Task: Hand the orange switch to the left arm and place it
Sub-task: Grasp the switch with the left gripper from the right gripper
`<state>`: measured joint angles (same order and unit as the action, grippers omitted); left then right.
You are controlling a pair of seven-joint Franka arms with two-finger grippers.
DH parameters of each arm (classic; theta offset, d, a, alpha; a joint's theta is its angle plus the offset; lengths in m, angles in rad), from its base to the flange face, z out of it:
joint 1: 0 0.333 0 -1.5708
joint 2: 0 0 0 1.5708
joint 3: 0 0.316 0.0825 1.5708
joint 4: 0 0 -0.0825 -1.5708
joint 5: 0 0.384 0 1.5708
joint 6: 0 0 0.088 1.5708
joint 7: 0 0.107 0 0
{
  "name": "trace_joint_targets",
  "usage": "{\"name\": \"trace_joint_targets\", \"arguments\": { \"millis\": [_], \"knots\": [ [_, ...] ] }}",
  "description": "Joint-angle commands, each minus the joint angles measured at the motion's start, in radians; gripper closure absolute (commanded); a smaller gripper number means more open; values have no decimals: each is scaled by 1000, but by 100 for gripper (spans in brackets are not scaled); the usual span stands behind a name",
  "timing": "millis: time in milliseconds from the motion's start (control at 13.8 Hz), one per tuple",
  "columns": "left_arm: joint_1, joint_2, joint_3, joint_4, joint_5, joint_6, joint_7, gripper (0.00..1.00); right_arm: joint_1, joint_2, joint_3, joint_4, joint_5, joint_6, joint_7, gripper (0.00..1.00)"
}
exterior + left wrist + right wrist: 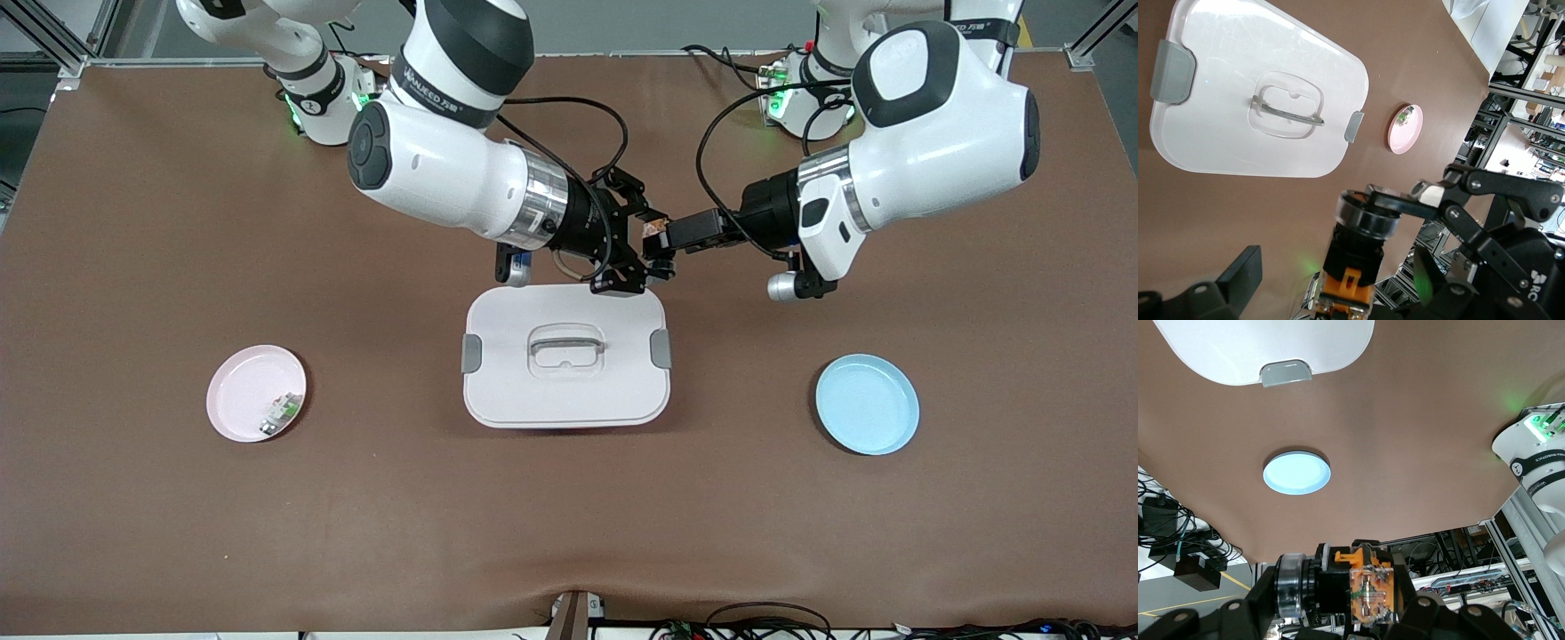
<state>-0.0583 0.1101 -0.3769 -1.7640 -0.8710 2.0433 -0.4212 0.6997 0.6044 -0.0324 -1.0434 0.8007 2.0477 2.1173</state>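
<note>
The orange switch hangs in the air over the table, just past the box's edge that faces the arms' bases. My right gripper is shut on it, its fingers clamping the black body by the metal ring. In the right wrist view the switch lies across the right gripper, orange end showing. My left gripper meets it from the other end and stands open; in the left wrist view the switch sits between the left gripper's spread fingers, apart from them.
The white lidded box has grey side clips and a recessed handle. A pink plate with a small green-and-white component lies toward the right arm's end. A blue plate lies toward the left arm's end.
</note>
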Motion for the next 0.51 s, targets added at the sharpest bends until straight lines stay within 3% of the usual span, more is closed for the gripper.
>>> {"name": "trace_joint_targets", "arguments": {
  "millis": [0,145,217,289,434],
  "knots": [
    [-9,-12,-7,-11,17,15,-11,0,1,22,-1,51,-1,-3,32,100],
    [-11,-13,-7,-17,17,11,-10,0,-3,22,0,54,0,-3,32,100],
    [-11,-13,-7,-17,17,9,-10,12,-3,22,0,54,2,-3,32,100],
    [-9,-13,-7,-17,17,6,-10,36,-5,22,0,59,8,-3,32,100],
    [-8,-13,-7,-17,17,5,-10,63,-8,22,0,62,14,-3,32,100]
  ]
}}
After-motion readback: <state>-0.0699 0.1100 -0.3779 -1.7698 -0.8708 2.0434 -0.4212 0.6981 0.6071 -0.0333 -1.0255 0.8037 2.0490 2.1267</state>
